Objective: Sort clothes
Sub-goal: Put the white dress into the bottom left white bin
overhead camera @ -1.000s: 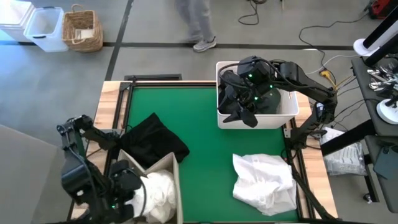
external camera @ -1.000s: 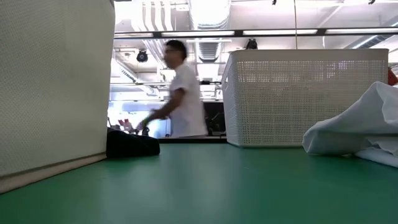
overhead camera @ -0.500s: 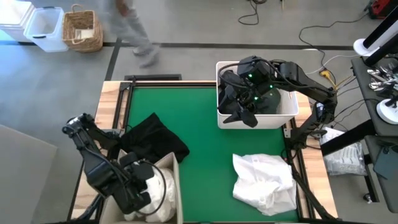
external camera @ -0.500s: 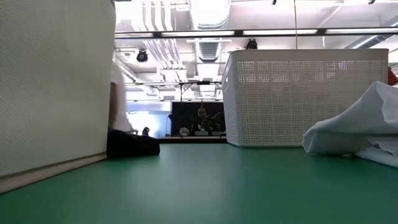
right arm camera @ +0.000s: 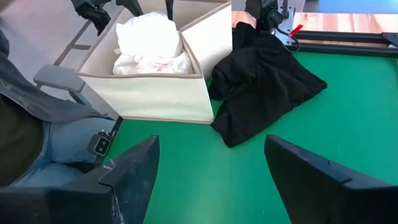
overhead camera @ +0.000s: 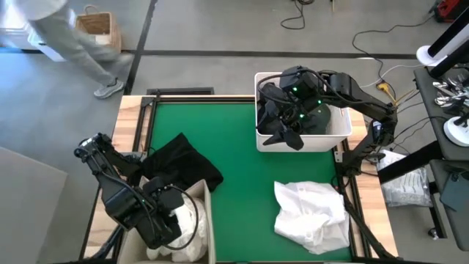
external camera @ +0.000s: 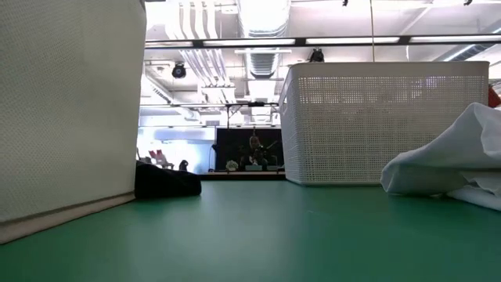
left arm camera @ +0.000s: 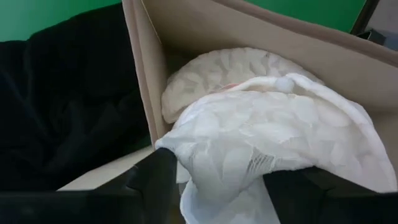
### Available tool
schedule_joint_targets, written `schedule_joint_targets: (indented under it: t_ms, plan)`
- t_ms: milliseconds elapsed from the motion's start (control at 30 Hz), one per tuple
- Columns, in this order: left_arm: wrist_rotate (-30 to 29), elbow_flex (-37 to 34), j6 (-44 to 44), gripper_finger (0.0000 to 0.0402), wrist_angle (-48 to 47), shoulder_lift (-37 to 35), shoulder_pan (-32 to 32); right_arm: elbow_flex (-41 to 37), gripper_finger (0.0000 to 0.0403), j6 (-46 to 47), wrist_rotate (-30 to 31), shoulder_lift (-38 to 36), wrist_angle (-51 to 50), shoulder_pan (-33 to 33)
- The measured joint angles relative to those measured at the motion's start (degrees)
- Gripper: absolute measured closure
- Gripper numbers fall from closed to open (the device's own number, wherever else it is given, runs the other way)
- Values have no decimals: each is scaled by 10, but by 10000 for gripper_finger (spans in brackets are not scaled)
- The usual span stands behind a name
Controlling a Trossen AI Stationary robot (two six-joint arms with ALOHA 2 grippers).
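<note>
Left gripper (overhead camera: 176, 220) is paused at the white garment (left arm camera: 261, 124), fingers parting; right gripper (overhead camera: 282, 132), open over basket (overhead camera: 341, 136), should be reaching for black garment (overhead camera: 183, 165) next

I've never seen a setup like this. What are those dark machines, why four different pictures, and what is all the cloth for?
They are two robot arms sorting laundry. One camera looks down from above, one sits at table height, one rides on each wrist. The left gripper hangs over the beige bin, fingers open around white clothes. The right gripper waits open at the white basket, holding nothing. On the green table lie a black garment and a white garment.
</note>
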Motion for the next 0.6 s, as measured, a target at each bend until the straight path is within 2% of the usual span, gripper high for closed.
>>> schedule_joint_targets:
  t_ms: [167, 300, 600]
  plan:
    - [14, 1, -3, 167, 0, 0, 1, 0, 130, -2, 0, 0, 0, 0]
    - [47, 12, -13, 157, -1, 0, 11, 0, 134, -2, 0, 0, 0, 0]
    - [65, 84, 24, 148, -1, 0, 21, 0, 126, -3, 0, 0, 15, 0]
